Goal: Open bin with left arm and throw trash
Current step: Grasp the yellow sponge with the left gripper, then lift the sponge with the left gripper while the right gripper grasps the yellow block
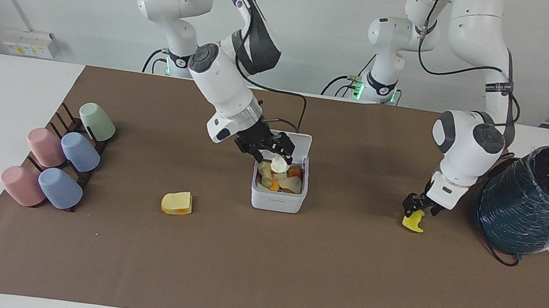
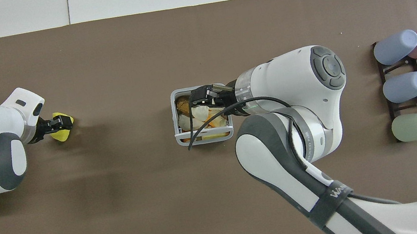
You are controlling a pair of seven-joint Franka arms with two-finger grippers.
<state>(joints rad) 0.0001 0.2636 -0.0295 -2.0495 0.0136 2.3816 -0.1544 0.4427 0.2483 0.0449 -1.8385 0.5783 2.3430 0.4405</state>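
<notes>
Brown tabletop: right gripper (image 1: 274, 155), jaws spread, hangs over the open bin (image 1: 278, 197), a cream lump (image 1: 279, 165) just under them, apparently dropped. Left gripper (image 1: 416, 209) straddles the yellow scrap (image 1: 413, 222); jaws open. Next: pinch, lift.

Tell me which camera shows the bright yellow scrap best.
The facing view: the yellow scrap lies on the brown mat with the left gripper down at its top, most of it visible. In the overhead view the gripper covers part of the scrap.
</notes>
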